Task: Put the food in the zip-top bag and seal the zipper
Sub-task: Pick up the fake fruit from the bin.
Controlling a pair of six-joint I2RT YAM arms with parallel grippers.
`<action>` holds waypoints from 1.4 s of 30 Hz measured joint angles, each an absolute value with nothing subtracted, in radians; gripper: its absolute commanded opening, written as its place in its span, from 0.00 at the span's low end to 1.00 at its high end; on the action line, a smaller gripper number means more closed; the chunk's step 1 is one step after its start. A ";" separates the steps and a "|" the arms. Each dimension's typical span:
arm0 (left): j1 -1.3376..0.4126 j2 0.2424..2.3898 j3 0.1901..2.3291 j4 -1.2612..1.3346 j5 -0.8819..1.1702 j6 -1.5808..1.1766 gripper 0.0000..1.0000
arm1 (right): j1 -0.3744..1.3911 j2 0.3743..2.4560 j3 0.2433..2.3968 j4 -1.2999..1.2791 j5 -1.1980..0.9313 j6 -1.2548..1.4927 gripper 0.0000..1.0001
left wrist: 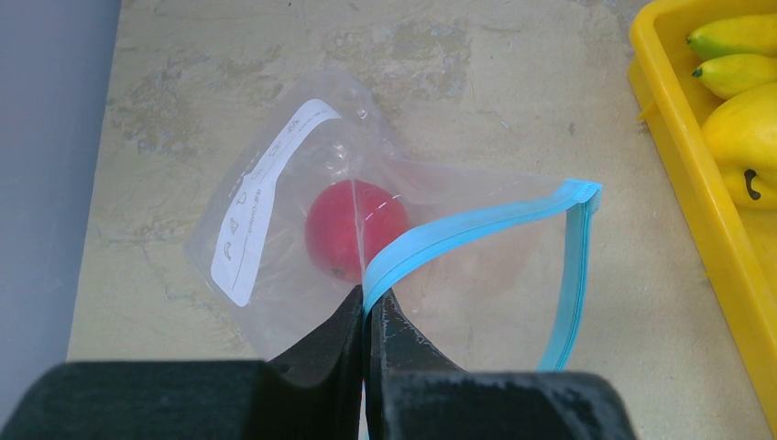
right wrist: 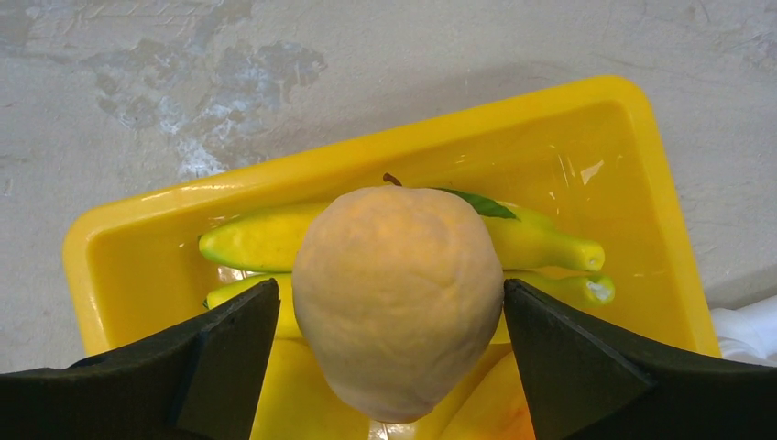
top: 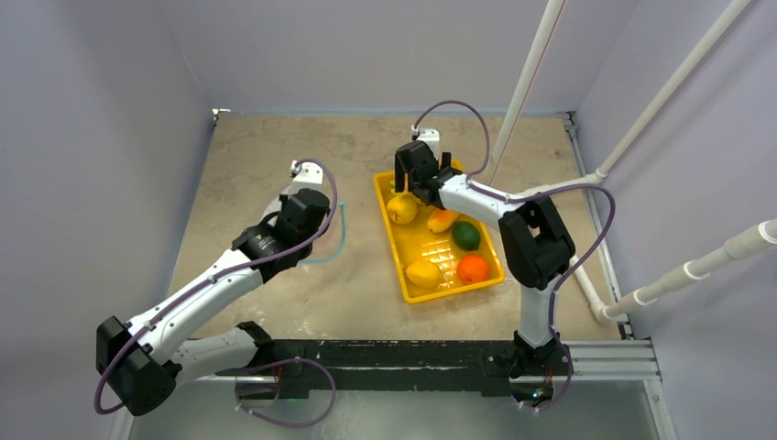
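Loading the bag is the step in hand, one fruit at a time. At the left, the left gripper (left wrist: 368,298) is clamped shut on the zipper (left wrist: 476,220). It pinches one lip of the bag (left wrist: 458,275) and holds it up so that the mouth gapes toward the tray (left wrist: 696,202). The bag lies on the table (left wrist: 458,73) just left of the tray. A red fruit (left wrist: 353,229) is already inside it, beyond the pinched lip. The other lip of the zipper hangs apart from the held one, so the mouth is open.

Further right, the tray holds the rest. A lemon (top: 423,272) and an orange (top: 473,269) lie at its near end, a green fruit (top: 465,235) in the middle and bananas (right wrist: 257,243) at the far end. Over that far end the right gripper (right wrist: 389,291) stands open, its jaws wide on either side of a peach (right wrist: 396,348). The peach sits squarely between the jaws, above the bananas. The pads look very close to its flanks, but I cannot tell from the wrist view whether they touch it.

Next, I judge, the jaws must close on the peach, gently, since it is round and could slip out. Then it has to be lifted clear of the tray wall and carried left to the open mouth. The zipper is not yet sealed, and that waits until the tray is emptied.
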State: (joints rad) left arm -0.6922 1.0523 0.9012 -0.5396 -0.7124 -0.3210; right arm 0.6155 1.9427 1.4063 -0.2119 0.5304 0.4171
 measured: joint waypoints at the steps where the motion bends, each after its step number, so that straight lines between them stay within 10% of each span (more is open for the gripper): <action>1: -0.692 1.052 0.901 -0.540 -0.712 -0.321 0.00 | 0.615 1.943 1.406 -0.210 0.530 0.418 0.86; 10: -0.688 1.052 0.901 -0.539 -0.710 -0.321 0.00 | 0.614 1.939 1.405 -0.199 0.522 0.417 0.43; 15: -0.688 1.052 0.901 -0.539 -0.710 -0.321 0.00 | 0.614 1.906 1.405 -0.205 0.505 0.418 0.35; 42: -0.687 1.052 0.901 -0.539 -0.709 -0.321 0.00 | 0.817 1.557 1.225 -0.049 0.077 0.287 0.30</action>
